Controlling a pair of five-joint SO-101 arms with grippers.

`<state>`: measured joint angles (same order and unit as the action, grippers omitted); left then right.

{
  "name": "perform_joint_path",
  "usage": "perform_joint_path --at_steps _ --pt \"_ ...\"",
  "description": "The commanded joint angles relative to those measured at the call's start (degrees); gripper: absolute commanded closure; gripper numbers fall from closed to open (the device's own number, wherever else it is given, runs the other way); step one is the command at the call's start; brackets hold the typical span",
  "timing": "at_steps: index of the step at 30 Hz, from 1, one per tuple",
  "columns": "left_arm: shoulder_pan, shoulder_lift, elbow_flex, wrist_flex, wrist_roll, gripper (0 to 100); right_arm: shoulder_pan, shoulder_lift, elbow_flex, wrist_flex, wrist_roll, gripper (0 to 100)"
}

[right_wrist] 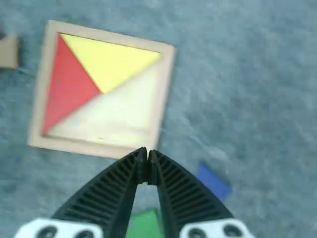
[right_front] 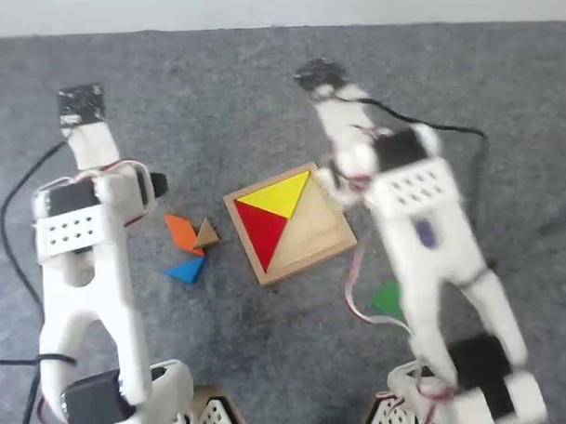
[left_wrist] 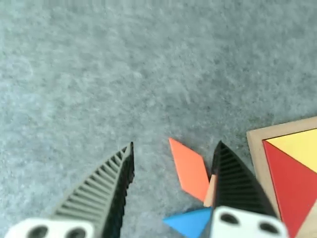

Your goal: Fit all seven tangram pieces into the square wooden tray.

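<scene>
The square wooden tray (right_front: 323, 237) lies mid-table with a yellow triangle (right_front: 278, 195) and a red triangle (right_front: 262, 233) in it; the other half is bare wood. To its left lie an orange parallelogram (right_front: 181, 232), a small tan triangle (right_front: 207, 233) and a blue triangle (right_front: 185, 269). My left gripper (left_wrist: 175, 144) hangs open above the carpet, just short of the orange parallelogram (left_wrist: 189, 168), and holds nothing. My right gripper (right_wrist: 147, 151) is shut and empty, hovering at the tray's rim (right_wrist: 167, 84). A green piece (right_wrist: 143, 223) and a dark blue piece (right_wrist: 214, 182) lie near it.
The table is covered in grey carpet. The green piece (right_front: 388, 297) lies right of the tray beside the right arm. Cables trail from both arms. Open carpet stretches behind the tray and in front of it.
</scene>
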<state>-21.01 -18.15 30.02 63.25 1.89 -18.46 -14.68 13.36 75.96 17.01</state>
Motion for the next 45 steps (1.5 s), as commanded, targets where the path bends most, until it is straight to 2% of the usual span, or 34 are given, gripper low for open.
perform_joint_path --at_steps 1,5,10,13,19,27,33,40,45 --pt "0.79 -0.09 -3.03 3.96 -0.62 75 5.14 -9.27 20.57 -11.21 4.66 97.1" --pt "2.46 1.58 -0.48 4.31 -0.62 75 7.69 -13.32 34.81 -21.67 5.36 97.1" --pt "2.99 12.48 -0.92 3.08 0.09 73 7.6 -13.58 42.46 -29.67 5.19 97.1" --pt "3.87 19.6 -3.82 3.43 2.64 69 7.6 -13.49 43.25 -30.11 5.27 97.1" --pt "7.65 27.16 -6.2 3.16 4.22 70 7.6 -13.49 44.13 -30.29 5.36 97.1" --pt "3.34 27.78 -6.11 0.53 3.43 71 6.37 -13.49 44.84 -29.93 5.36 97.1" --pt "3.16 27.87 -5.93 -2.02 3.69 72 4.79 -13.49 45.63 -29.85 5.36 97.1" --pt "0.79 27.78 -8.04 -2.81 4.84 72 4.88 -13.49 46.15 -30.02 5.27 97.1" --pt "0.53 26.73 -9.89 -0.09 5.01 72 4.88 -13.49 46.15 -30.02 5.27 97.1"
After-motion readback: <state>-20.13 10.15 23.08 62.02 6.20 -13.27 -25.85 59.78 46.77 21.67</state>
